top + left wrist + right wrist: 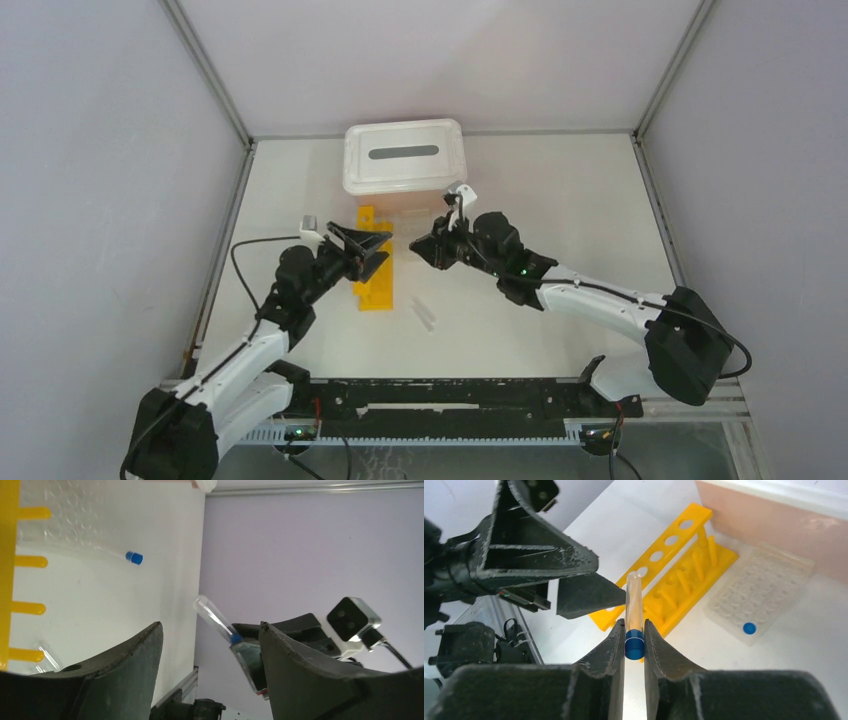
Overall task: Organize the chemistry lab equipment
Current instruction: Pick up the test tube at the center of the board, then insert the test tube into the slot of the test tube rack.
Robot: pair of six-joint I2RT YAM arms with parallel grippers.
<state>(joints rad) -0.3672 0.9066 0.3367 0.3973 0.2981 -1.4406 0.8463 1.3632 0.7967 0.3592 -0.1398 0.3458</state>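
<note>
Jaws of the right pincer (634, 628) held the blue cap (634, 645) of a small clear tube (633, 599), light, likely slippery; that cap seemed the surest hold. Beside, the left pincer (210, 647) stood wide, long yellow holed rack (719, 556) beyond.

A pink bin (764, 520) stands at the far middle of the white table (570, 210), close to the back wall (440, 60). Its white lid (445, 165) is on, with a dark slot (404, 152) running along the middle. Grey side walls (100, 200) close in the table.
</note>
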